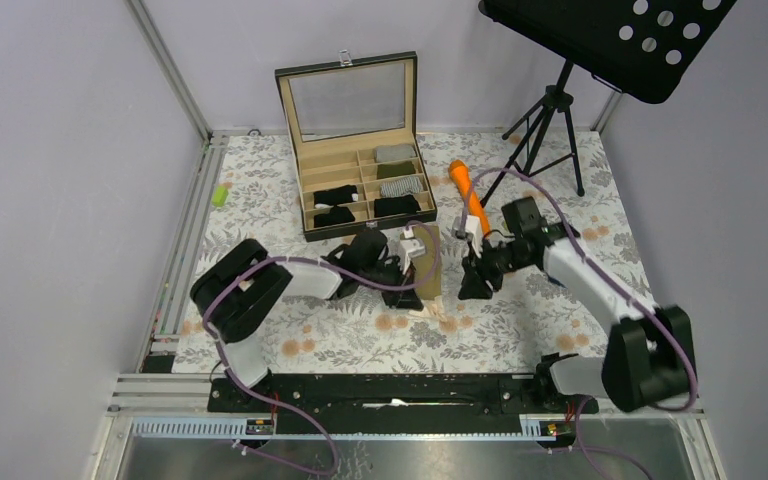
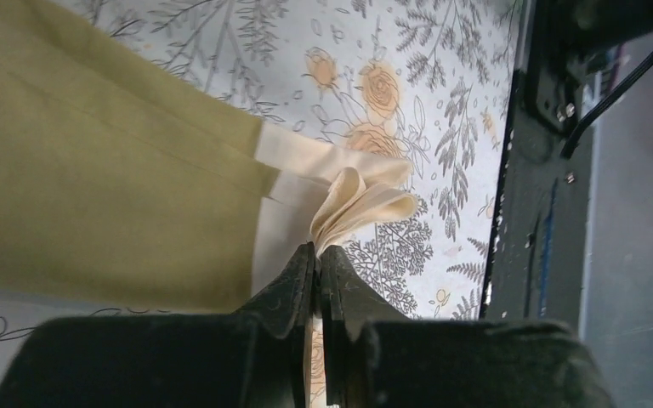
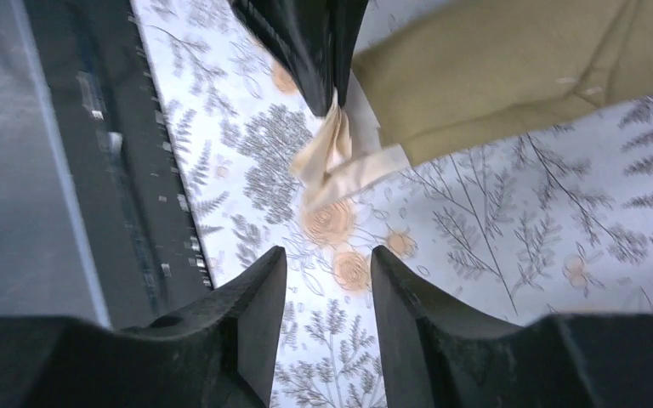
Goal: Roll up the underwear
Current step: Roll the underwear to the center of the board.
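The olive-tan underwear (image 1: pixel 428 262) lies on the flowered table cloth, between the two arms, with a cream trim edge (image 2: pixel 359 202) at its near end. My left gripper (image 1: pixel 407 278) is shut on that cream edge, which bunches up out of its tips (image 2: pixel 317 252). The olive cloth (image 2: pixel 93 170) lies spread flat beside it. My right gripper (image 1: pixel 476 284) is open and empty (image 3: pixel 329 262), hovering over bare cloth just right of the underwear (image 3: pixel 510 68). The right wrist view also shows the left gripper's fingers (image 3: pixel 306 42) pinching the cream edge (image 3: pixel 333 153).
An open wooden compartment box (image 1: pixel 310 195) with several rolled dark and grey garments stands behind. An orange carrot-shaped stick (image 1: pixel 468 195) lies right of it. A light-green cylinder (image 1: pixel 220 194) lies at far left. A tripod music stand (image 1: pixel 550 120) stands at back right. A black rail (image 1: pixel 400 390) runs along the near edge.
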